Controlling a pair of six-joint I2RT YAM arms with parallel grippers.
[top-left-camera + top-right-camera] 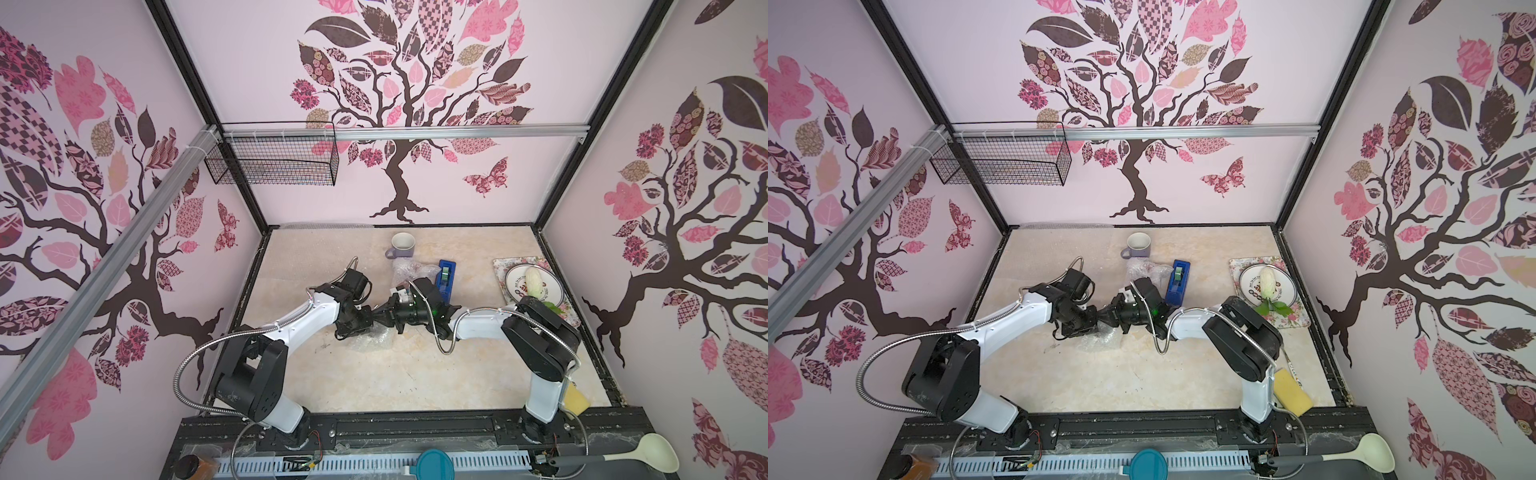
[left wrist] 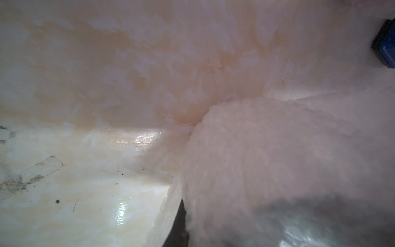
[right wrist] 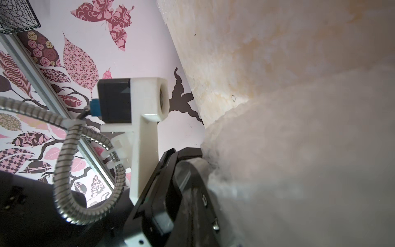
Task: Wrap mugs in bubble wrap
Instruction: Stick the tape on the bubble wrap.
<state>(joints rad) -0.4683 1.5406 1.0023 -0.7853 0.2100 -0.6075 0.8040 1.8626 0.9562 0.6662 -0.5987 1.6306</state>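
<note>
Both jaws meet mid-table — bubble wrap [image 1: 370,340] bunched just beneath them.

This looks like a robotics test booth dressed as a home: black frame posts [image 1: 187,95], tree-print wall panels [image 1: 399,124], a marble-look tabletop [image 1: 395,374], and a left arm [image 1: 299,320] and right arm [image 1: 482,324] bolted to a front rail [image 1: 415,428].

No text can be read for certain. In both top views, the round plate [image 1: 515,279] [image 1: 1250,281] carries dark lettering along its inner rim and reddish marks near its middle. All of it is too small to make out.
</note>
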